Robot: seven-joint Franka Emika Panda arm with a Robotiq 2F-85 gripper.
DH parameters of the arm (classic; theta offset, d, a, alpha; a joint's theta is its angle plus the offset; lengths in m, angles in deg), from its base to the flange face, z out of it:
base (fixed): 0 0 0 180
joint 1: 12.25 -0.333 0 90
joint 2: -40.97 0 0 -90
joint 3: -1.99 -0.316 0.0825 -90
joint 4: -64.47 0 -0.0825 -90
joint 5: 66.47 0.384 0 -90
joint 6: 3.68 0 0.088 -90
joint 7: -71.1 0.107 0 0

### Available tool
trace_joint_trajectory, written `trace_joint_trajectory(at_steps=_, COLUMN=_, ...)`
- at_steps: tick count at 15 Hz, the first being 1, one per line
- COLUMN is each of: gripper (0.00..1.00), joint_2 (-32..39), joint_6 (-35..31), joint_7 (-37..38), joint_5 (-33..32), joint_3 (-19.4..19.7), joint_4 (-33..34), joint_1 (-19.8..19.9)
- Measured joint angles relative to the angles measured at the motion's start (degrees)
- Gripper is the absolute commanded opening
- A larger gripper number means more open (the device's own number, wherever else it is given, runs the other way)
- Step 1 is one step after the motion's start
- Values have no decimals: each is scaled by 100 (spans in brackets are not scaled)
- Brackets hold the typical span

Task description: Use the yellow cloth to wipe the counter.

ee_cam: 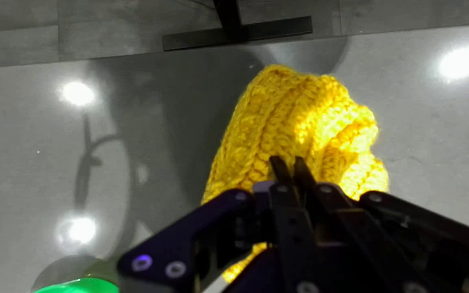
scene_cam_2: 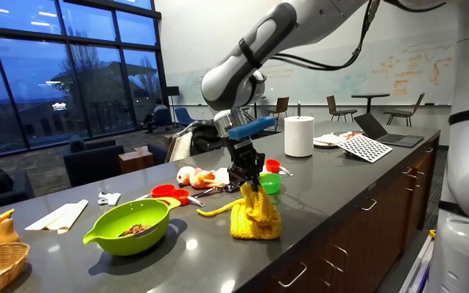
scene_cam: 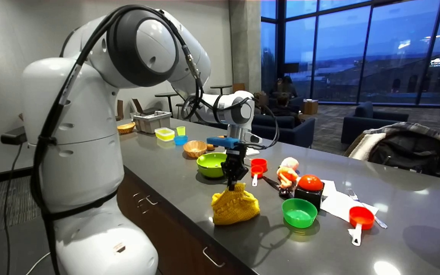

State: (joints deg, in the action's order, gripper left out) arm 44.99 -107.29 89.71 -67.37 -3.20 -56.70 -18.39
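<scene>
Here's the yellow cloth (scene_cam_2: 255, 221), right under my claw (ee_cam: 288, 162), and what a chunky knit it is! Its top peaks up to my 2 fingertips (ee_cam: 279, 169), and I read that as a hold: they're pressed together on a small fold, though the wrist view hides how deep the bite goes. Below me the rest bunches into a tent, its lower edge apparently resting on the counter (scene_cam_2: 202, 264). And there's a loose yellow tail (scene_cam_2: 217, 211), trailing out to the side of me!

How will it handle? Light, I'd say, soft and floppy, nothing to break, open loops giving my grip plenty of bite. The risk is the slump: held by 1 peak, it may fold under itself or twist as I drag. A thicker pinch nearer the middle of the bunch would, I think, lay more knit on the surface. Wiping looks like the step in hand, so a low press and a steady sweep are called for.

Room to work? Snug! A lime bowl (scene_cam_2: 130, 247) sits near me on 1 side, a green cup (scene_cam: 299, 222) near me on the opposite side, with a red-domed black box (scene_cam: 311, 195) just beside it. The counter's edge runs close by, too.
</scene>
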Motion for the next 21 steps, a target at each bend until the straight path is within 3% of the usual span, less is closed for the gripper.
trace_joint_trajectory(at_steps=3, gripper=1, joint_2=169, joint_6=-385, joint_7=-9, joint_5=145, joint_3=36, joint_4=-220, joint_1=11)
trace_joint_trajectory(at_steps=11, gripper=1, joint_2=804, joint_6=-2326, joint_7=-374, joint_5=123, joint_3=-3, joint_4=-692, joint_1=-104)
trace_joint_trajectory(at_steps=21, gripper=1, joint_2=1230, joint_6=-3100, joint_7=-1268, joint_5=90, joint_3=-507, joint_4=-180, joint_1=-503)
